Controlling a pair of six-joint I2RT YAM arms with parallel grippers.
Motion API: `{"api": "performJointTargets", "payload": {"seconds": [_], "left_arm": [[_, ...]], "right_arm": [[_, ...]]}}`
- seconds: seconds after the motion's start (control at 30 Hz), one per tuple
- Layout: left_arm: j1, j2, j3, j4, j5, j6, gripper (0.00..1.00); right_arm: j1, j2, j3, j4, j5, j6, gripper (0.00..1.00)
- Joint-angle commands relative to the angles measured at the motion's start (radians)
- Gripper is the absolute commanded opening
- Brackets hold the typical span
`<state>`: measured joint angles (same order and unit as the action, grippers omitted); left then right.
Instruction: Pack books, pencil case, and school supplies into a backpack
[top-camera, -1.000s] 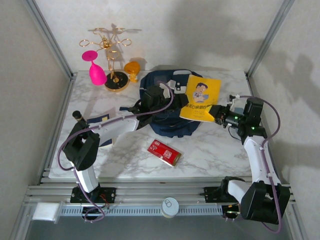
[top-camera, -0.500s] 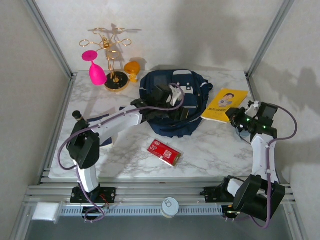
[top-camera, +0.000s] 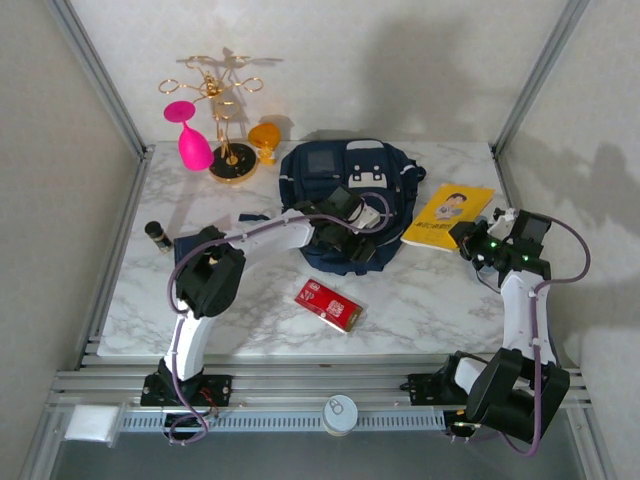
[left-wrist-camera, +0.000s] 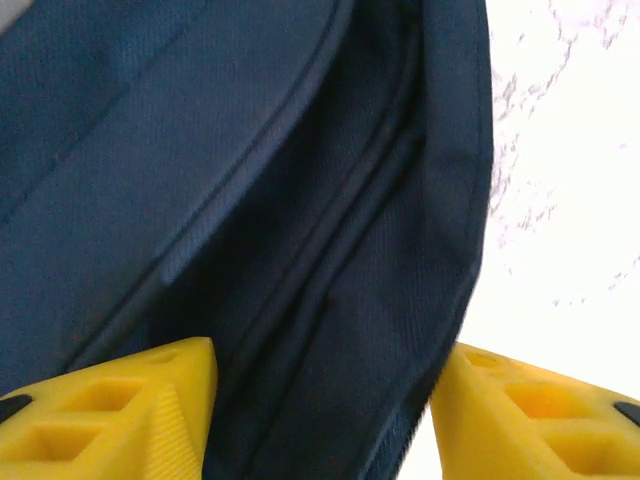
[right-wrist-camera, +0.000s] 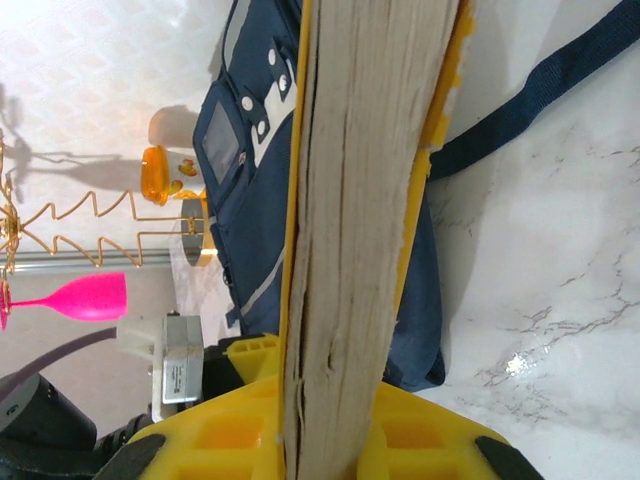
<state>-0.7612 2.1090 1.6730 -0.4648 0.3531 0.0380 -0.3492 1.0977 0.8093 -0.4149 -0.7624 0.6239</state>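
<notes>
The right gripper (top-camera: 465, 238), right of centre, is clenched on the yellow book (top-camera: 450, 212), just right of the backpack (top-camera: 340, 170) in the upper middle. The left gripper (left-wrist-camera: 322, 400) straddles the backpack's lower edge; I cannot tell whether it pinches the fabric.

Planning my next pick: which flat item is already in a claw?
The yellow book, clamped in the right claw beside the backpack; the red box lies free on the table.

Nothing legible — print on the yellow book (top-camera: 452, 212) and the red box (top-camera: 328, 304) is too small.
</notes>
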Motion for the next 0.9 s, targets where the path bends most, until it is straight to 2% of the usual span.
{"api": "performJointTargets", "payload": {"seconds": [0.0, 0.07, 0.17, 0.27, 0.33, 0.57, 0.7, 0.8, 0.87], "left_arm": [[0.024, 0.013, 0.055, 0.006, 0.009, 0.009, 0.53], [0.039, 0.015, 0.060, 0.018, 0.043, 0.001, 0.51], [0.043, 0.026, 0.064, 0.023, 0.036, 0.000, 0.45], [0.043, 0.059, 0.103, -0.027, 0.038, 0.012, 0.31], [0.045, 0.064, 0.124, -0.047, 0.038, 0.014, 0.26], [0.050, 0.005, 0.230, -0.075, 0.017, 0.031, 0.00], [0.051, -0.064, 0.282, -0.039, -0.070, 0.043, 0.00], [0.051, -0.129, 0.278, 0.035, -0.123, 0.061, 0.00], [0.051, -0.160, 0.282, 0.076, -0.150, 0.059, 0.00]], "right_arm": [[-0.003, -0.009, 0.005, 0.060, -0.049, -0.019, 0.00], [-0.002, -0.009, 0.005, 0.050, -0.051, -0.025, 0.00], [-0.002, -0.007, 0.000, 0.043, -0.049, -0.033, 0.00], [-0.002, -0.003, -0.001, 0.039, -0.052, -0.034, 0.00], [-0.003, -0.005, 0.006, 0.031, -0.056, -0.037, 0.00], [-0.002, -0.029, 0.041, -0.055, -0.052, -0.053, 0.00], [-0.001, -0.073, 0.035, -0.129, -0.052, -0.073, 0.00], [0.016, -0.117, -0.031, -0.102, -0.092, -0.045, 0.00], [0.063, -0.125, -0.073, -0.065, -0.111, -0.017, 0.00]]}}
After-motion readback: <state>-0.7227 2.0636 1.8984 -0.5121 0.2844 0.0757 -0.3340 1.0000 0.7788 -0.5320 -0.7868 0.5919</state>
